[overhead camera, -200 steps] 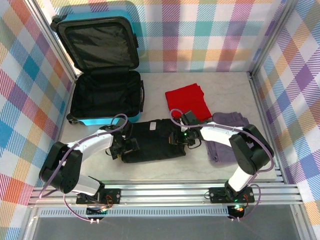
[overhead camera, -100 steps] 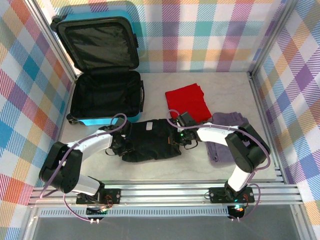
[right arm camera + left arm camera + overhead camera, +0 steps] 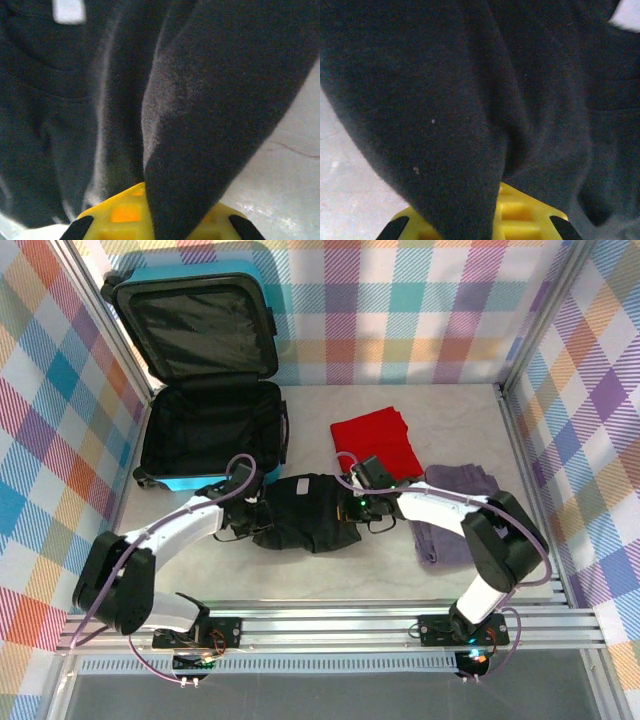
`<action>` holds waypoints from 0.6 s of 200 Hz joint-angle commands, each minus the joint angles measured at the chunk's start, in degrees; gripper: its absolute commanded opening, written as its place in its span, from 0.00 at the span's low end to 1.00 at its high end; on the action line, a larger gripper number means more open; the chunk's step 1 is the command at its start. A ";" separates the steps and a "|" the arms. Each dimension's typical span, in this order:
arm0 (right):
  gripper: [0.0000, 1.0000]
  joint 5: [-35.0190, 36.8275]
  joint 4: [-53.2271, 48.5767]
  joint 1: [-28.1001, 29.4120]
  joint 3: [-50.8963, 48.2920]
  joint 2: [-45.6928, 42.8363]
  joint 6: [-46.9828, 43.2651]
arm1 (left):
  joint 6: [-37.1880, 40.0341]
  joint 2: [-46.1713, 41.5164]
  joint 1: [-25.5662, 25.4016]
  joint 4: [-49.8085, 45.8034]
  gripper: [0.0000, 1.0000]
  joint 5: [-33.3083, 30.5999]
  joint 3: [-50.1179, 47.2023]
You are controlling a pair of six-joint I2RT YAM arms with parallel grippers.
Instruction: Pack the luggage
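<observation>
No words, numbers or signs clear enough to read anywhere. Just one small white tag (image 3: 69, 11) on the black cloth (image 3: 210, 100), too blurry to make out any letters.
</observation>
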 commanded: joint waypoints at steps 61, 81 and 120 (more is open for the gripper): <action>0.00 -2.90 -6.03 0.56 7.02 -10.79 -4.92 | 2.35 -12.05 -0.83 -12.95 0.00 -6.26 10.55; 0.00 -2.91 -6.13 0.57 8.30 -12.15 -4.88 | 3.43 -11.74 -0.83 -13.65 0.00 -7.17 14.01; 0.00 -3.14 -5.31 0.56 10.83 -13.08 -4.77 | 6.20 -11.18 -0.69 -15.34 0.00 -10.58 21.26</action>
